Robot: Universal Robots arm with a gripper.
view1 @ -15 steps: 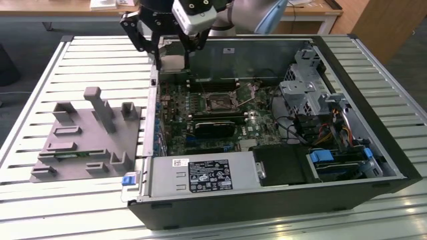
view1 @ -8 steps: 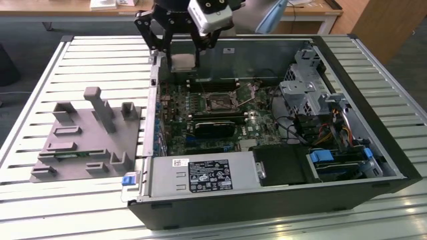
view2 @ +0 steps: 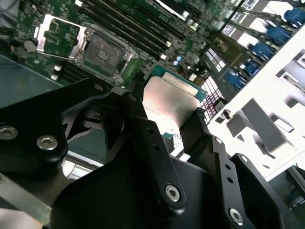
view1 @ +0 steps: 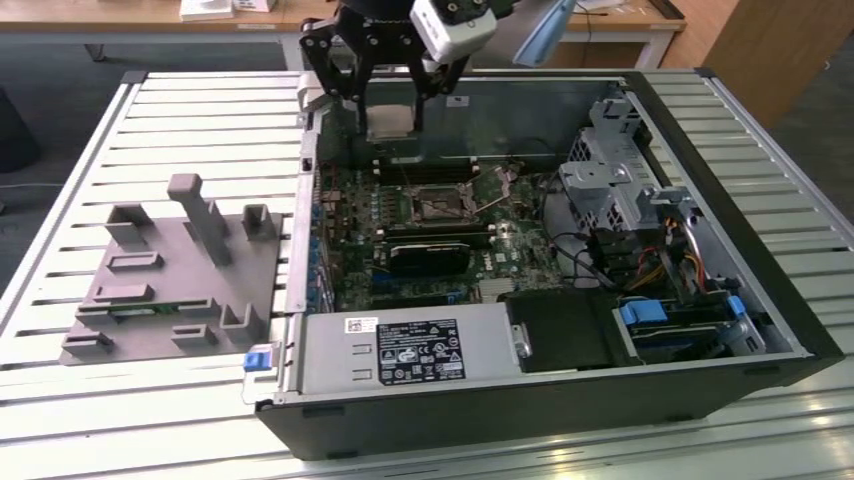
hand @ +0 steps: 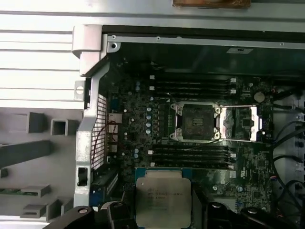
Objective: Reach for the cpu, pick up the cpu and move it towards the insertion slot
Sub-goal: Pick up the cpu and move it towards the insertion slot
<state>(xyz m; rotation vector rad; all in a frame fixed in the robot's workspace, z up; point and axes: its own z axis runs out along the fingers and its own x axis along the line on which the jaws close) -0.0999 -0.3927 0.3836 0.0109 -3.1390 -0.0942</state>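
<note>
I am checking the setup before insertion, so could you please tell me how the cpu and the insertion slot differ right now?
The cpu is held in the gripper above the board, while the insertion slot sits fixed on the motherboard. The cpu shows a pale silvery top; the insertion slot has a dark centre inside a shiny metal frame. The cpu is a closed flat plate; the insertion slot lies open, its cover swung aside. Both are roughly square.
</note>
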